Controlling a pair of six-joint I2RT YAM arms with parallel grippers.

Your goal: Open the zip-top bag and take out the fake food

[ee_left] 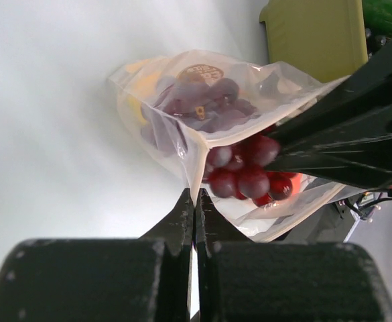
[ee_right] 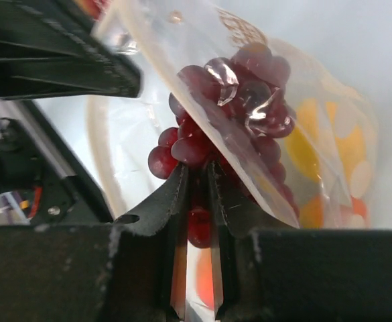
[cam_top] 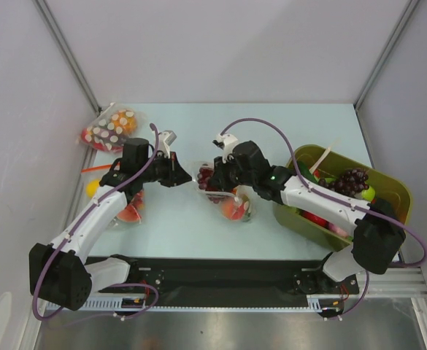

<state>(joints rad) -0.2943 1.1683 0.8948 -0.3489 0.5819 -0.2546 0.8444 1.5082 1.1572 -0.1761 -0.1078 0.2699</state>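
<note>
- Worktop (cam_top: 198, 124): pale surface beneath everything listed here.
- Bin (cam_top: 381, 173): olive-green tub, used as the reference for the places below.
- Zip-top bag (cam_top: 231, 197): is held up by its lip above the worktop, just left of the bin, with its mouth facing up and pulled open. It is clear soft film and judged light, limp and slippery. It will likely crumple or slide unless it is held, so take it by the lip at the mouth, never by the belly.
- Left pincer (ee_left: 194, 204): on the side of the bag away from the bin. It is fully closed on a thin fold of the bag's lip, holding the mouth taut.
- Right pincer (ee_right: 197, 188): reaches from the bin side into the bag's mouth, its fingers narrowly parted and clamped on the grape bunch.
- Fake food: inside the bag, left of the bin.
  - Grape bunch (ee_right: 236, 74): dark red-purple, just inside the mouth. Judged hard, light and knobbly, so best gripped across a cluster of berries.
  - Orange-yellow fruit (ee_right: 303, 151): deeper in the bag. Judged smooth and rounded, so it may slip.
</note>
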